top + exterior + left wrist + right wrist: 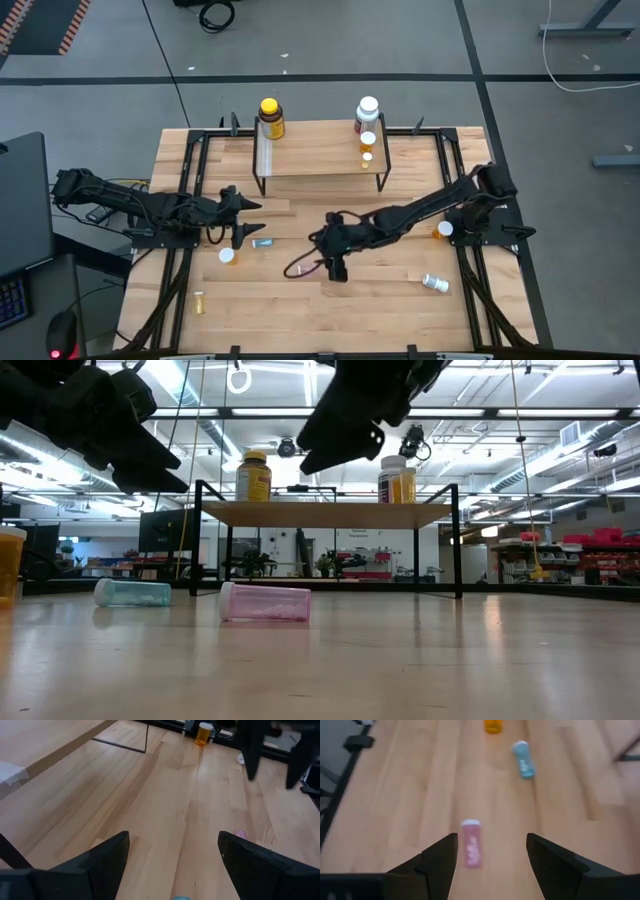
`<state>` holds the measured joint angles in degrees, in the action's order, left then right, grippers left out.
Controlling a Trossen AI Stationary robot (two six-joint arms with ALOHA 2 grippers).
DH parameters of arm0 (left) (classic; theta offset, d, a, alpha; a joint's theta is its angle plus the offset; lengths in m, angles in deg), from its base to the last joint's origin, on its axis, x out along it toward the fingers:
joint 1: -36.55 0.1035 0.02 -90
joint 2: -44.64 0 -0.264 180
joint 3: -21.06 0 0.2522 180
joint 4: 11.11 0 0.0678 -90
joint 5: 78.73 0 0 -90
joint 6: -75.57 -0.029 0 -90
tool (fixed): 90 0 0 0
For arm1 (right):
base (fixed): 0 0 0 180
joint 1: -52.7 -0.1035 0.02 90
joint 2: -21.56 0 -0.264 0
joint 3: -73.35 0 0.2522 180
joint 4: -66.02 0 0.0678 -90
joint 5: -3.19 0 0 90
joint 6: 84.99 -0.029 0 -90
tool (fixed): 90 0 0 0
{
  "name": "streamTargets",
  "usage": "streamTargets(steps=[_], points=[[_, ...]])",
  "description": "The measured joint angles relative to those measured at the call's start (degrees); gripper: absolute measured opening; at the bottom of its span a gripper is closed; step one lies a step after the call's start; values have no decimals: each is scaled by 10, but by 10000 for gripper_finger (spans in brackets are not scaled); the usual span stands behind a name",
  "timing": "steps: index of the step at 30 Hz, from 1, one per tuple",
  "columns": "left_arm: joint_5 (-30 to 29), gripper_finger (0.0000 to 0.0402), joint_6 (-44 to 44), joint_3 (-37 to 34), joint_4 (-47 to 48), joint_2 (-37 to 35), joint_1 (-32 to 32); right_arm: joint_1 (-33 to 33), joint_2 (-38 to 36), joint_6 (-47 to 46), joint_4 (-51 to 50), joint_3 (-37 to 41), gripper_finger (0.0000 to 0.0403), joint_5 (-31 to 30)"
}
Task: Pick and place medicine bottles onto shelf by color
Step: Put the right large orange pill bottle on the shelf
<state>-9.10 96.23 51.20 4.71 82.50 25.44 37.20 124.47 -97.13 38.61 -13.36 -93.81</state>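
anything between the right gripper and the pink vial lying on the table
No. In the right wrist view only bare tabletop shows between the open right gripper and the pink vial, which lies on its side just ahead of the fingers.

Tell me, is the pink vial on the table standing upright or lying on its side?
Lying on its side. In the low view the pink vial rests lengthwise on the tabletop, and the right wrist view shows its full length flat on the wood.

Between the right gripper's (490, 851) two dark, parted fingers (436, 862) a small pink plastic vial (471, 844) lies on its side on the light wooden tabletop (395, 795). Beyond it lie a teal vial (523, 759) (also on its side) and an orange bottle (493, 725), cut off by the frame.
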Motion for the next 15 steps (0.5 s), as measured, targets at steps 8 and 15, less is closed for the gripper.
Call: streamTargets(steps=[8, 15], points=[[-4, 314, 13, 0, -6, 0, 0, -17, 68, 4, 63, 0, 245, 3], [-4, 314, 15, 0, -6, 0, 0, -16, 115, 7, 109, 0, 245, 12]])
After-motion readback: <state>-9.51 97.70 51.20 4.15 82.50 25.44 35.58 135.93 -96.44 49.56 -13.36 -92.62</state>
